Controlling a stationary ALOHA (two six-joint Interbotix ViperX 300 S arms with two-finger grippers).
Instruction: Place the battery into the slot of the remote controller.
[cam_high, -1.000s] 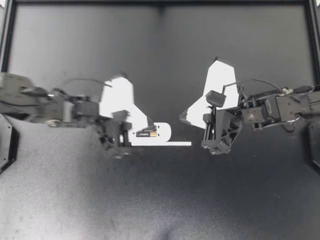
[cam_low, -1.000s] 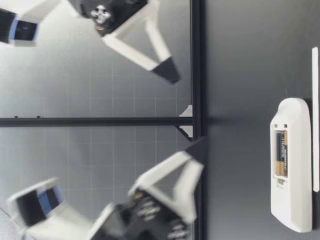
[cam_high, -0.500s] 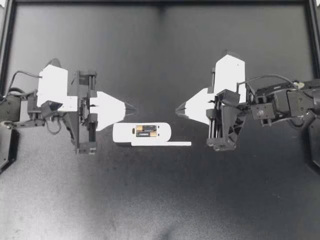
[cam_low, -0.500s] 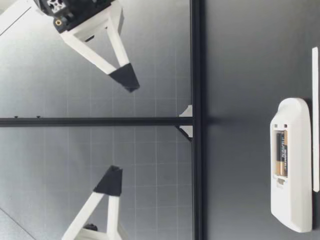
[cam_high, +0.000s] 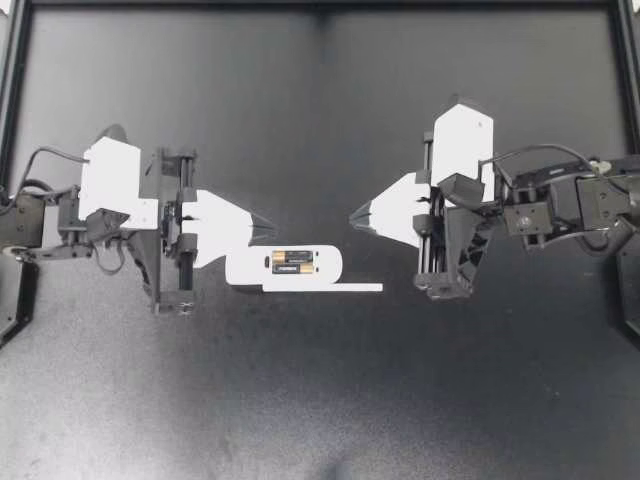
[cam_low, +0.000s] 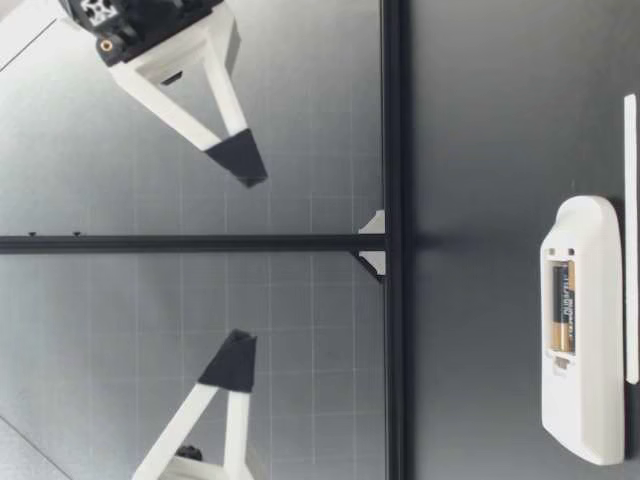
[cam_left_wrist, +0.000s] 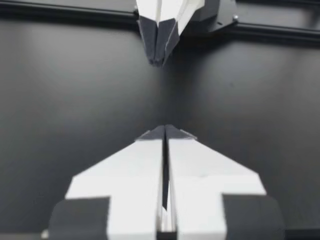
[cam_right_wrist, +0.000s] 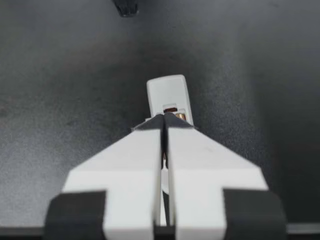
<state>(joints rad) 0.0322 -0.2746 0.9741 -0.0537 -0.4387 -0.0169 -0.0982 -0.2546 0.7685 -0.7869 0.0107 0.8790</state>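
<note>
Nearest me, a thin white strip (cam_high: 325, 288) lies on the worktop (cam_high: 320, 400), just beside the remote (cam_high: 330, 265), whose open slot holds two batteries (cam_high: 293, 268). Farther off, raised above the worktop, my left gripper (cam_high: 268, 225) and right gripper (cam_high: 356, 215) point at each other, fingers pressed together, holding nothing.

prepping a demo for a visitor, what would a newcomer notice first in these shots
The white remote controller stands out on the dark table, lying at its middle with two batteries seated in the open slot and a thin white strip alongside it. The left claw and right claw, both shut and empty, hang above the table, tips pointing toward each other from either side of the remote controller.
</note>
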